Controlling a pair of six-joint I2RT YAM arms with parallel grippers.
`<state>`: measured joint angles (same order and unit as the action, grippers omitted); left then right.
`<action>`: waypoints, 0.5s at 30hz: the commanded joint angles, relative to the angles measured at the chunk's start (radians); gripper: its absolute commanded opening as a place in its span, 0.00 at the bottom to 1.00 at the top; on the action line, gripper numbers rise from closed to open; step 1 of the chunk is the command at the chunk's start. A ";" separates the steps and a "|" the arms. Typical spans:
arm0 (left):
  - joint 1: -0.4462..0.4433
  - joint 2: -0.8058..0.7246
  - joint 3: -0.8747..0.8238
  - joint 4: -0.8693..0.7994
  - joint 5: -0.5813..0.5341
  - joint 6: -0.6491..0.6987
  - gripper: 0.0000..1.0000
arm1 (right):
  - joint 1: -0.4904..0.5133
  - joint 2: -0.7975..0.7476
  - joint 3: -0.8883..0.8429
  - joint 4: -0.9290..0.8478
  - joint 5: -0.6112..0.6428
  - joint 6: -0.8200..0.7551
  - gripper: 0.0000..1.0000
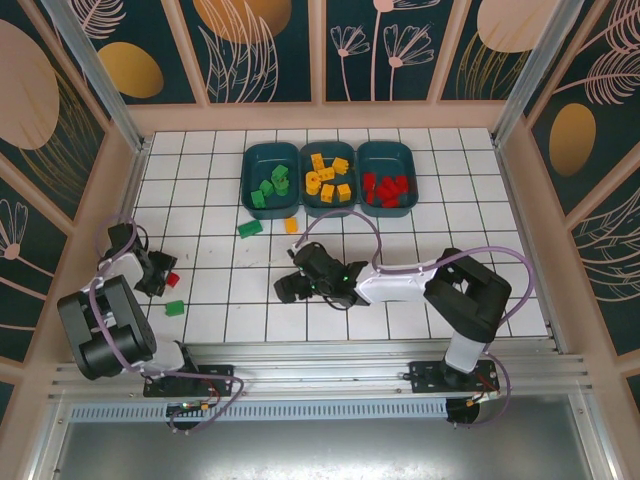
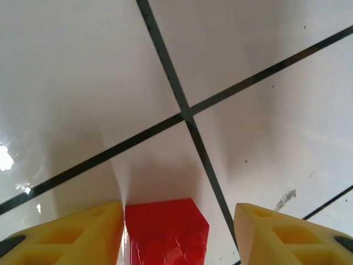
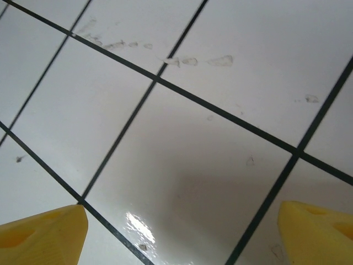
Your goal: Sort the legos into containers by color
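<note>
red brick (image 2: 165, 232) on the floor between the left gripper (image 1: 158, 272) jaws, touching one finger, gap at the other, not clamped. left arm folded low by the left wall. right arm reaches low leftward, right gripper (image 3: 183, 208) jaws wide apart over bare tile. loose: 1 red, near green brick (image 1: 174, 308), far green brick (image 1: 249, 228), 1 orange brick (image 1: 291, 225). 3 bins: left bin (image 1: 272, 147) green, middle bin (image 1: 330, 145) yellow, right bin (image 1: 388, 145) red.

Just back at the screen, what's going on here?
The left pincer straddles a red brick, not yet clamped. The right pincer hangs open over bare tile. The three bins hold green pieces, yellow pieces and red pieces. A green brick and an orange brick lie before the bins; another green brick sits near the left pincer.
</note>
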<state>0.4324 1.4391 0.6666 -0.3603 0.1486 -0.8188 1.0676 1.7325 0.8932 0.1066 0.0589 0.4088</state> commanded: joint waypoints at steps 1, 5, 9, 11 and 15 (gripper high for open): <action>0.007 0.045 0.019 0.065 0.033 0.015 0.52 | -0.003 -0.027 -0.026 0.010 0.035 0.035 0.89; 0.007 0.064 0.011 0.083 0.065 0.050 0.45 | -0.003 -0.032 -0.037 0.006 0.028 0.042 0.88; 0.006 0.041 0.014 0.075 0.086 0.093 0.38 | -0.004 -0.040 -0.045 -0.007 0.038 0.046 0.88; 0.006 0.021 0.015 0.067 0.092 0.109 0.36 | -0.007 -0.044 -0.046 -0.012 0.036 0.049 0.88; 0.007 -0.002 0.055 0.009 0.094 0.164 0.30 | -0.012 -0.063 -0.052 -0.028 0.048 0.054 0.88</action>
<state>0.4419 1.4528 0.6868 -0.3428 0.2131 -0.7177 1.0653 1.7149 0.8543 0.0975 0.0673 0.4416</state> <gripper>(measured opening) 0.314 0.877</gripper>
